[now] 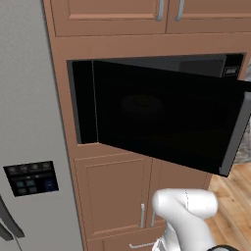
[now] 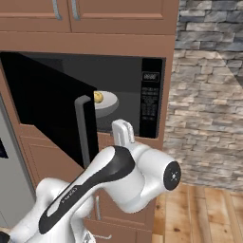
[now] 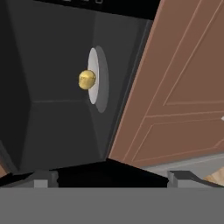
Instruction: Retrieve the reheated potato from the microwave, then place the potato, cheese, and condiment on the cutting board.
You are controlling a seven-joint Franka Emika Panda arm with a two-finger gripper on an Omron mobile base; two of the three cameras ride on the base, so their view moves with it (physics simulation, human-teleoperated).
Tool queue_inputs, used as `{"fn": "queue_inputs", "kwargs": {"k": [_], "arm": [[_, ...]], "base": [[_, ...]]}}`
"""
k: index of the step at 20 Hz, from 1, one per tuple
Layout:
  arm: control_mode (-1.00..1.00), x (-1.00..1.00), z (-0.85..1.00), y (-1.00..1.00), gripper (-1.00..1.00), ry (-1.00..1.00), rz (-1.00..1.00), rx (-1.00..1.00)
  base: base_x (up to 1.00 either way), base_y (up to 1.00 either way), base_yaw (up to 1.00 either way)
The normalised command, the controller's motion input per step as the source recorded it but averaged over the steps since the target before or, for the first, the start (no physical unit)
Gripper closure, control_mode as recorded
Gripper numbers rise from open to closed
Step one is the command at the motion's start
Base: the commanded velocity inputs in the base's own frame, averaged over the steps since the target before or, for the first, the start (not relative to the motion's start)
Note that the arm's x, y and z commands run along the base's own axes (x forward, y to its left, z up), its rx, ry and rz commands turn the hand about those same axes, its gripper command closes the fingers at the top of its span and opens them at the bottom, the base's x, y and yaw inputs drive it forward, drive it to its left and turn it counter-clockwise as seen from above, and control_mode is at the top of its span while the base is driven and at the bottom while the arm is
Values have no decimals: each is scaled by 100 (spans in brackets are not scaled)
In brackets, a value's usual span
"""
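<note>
Our claw [image 3: 111, 177] has its two tips wide apart and holds nothing. We see it in front of the microwave [image 2: 151, 97], not inside yet. We see the door [image 1: 166, 117] swung open to the left. We spot the potato [image 3: 87, 79] sitting on the round plate [image 3: 93, 61] inside the microwave, well away from the claw tips.

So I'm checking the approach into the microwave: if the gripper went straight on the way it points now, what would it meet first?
Probably the potato on its plate inside the open microwave. The open gripper looks into the cavity with nothing between, though the line may run slightly off the potato; depth is unclear.
</note>
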Motion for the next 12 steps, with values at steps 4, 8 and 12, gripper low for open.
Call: {"fn": "queue_inputs", "kwargs": {"k": [4,8,12], "arm": [[-100,39,-10,-13,-100,3,1,10],[-100,28,-5,-3,-100,1,1,8],[-100,4,-1,0,-100,3,8,10]], "base": [[0,0,0],[0,0,0],[0,0,0]]}}
